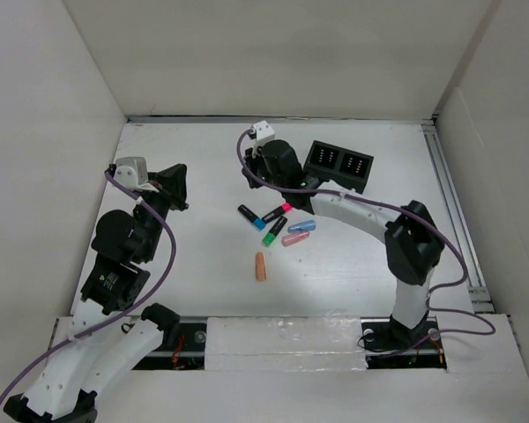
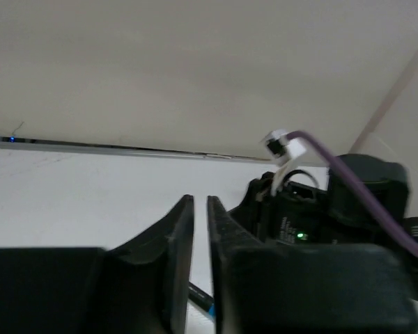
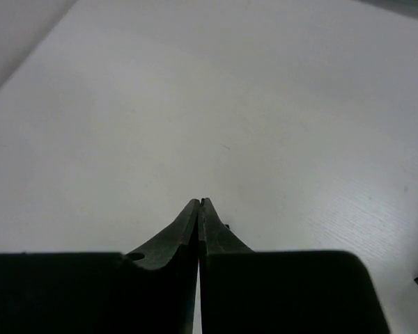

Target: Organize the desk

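— Where is the left gripper (image 2: 200, 200)?

— Over the left part of the desk (image 1: 194, 291), pointing toward the middle. Its fingers are all but together, with only a thin slit between them and nothing in it. The white tabletop lies below the tips and runs ahead of them to the back wall.

— And to the right of it?

— A loose cluster of markers lies on the desk near the centre. It holds a black marker (image 1: 245, 211) with a blue cap, a black-and-pink marker (image 1: 276, 212), a green marker (image 1: 273, 231), a light blue marker (image 1: 301, 226) and a pink marker (image 1: 295, 238). A small orange stick (image 1: 261, 266) lies apart from them, a little nearer the arms (marker, cap or crayon, it is too small to tell).

— The right gripper (image 3: 199, 203)?

— It is out beyond the cluster, toward the back of the desk. Its fingers are pressed together along their length and grip nothing. In its wrist view the bare desk fills everything beneath and beyond the tips. The tips do not touch the surface.

— Further right?

— A black organizer box (image 1: 339, 165) with two compartments showing stands on the desk just beside the right wrist. A metal rail (image 1: 450, 203) runs along the desk's right edge.
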Motion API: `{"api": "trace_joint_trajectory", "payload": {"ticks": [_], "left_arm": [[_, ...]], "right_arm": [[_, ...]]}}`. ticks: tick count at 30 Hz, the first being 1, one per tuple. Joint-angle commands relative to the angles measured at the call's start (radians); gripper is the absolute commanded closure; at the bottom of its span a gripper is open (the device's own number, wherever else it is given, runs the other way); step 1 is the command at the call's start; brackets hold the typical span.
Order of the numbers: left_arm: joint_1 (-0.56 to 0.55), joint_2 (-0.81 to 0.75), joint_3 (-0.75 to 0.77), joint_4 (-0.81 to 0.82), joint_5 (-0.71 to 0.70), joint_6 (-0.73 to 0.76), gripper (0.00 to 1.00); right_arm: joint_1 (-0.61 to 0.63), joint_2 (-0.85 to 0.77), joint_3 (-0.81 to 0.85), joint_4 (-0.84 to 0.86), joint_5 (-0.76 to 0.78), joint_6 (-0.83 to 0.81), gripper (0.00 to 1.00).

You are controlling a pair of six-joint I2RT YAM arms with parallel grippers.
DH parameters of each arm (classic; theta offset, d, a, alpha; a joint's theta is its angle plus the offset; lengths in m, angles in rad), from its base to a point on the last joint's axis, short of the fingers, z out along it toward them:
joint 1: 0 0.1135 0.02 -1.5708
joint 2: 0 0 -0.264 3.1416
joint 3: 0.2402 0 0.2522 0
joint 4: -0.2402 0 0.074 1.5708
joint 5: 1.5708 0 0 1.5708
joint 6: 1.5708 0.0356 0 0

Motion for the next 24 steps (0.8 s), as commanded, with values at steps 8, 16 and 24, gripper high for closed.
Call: {"api": "trace_joint_trajectory", "payload": {"ticks": [8,16,24], "left_arm": [[-0.001,-0.027,-0.01,0.056,-0.017,-0.002,0.55],[-0.001,-0.028,-0.015,0.06,-0.02,-0.003,0.52],[-0.001,-0.037,-0.021,0.06,-0.029,-0.005,0.52]], "right_arm": [[-0.034,0.276,0.233,-0.21,-0.095,-0.056,0.37],[0.015,0.344,0.173,-0.257,-0.158,-0.08,0.37],[0.015,0.398,0.216,-0.267,-0.135,-0.079,0.42]]}}
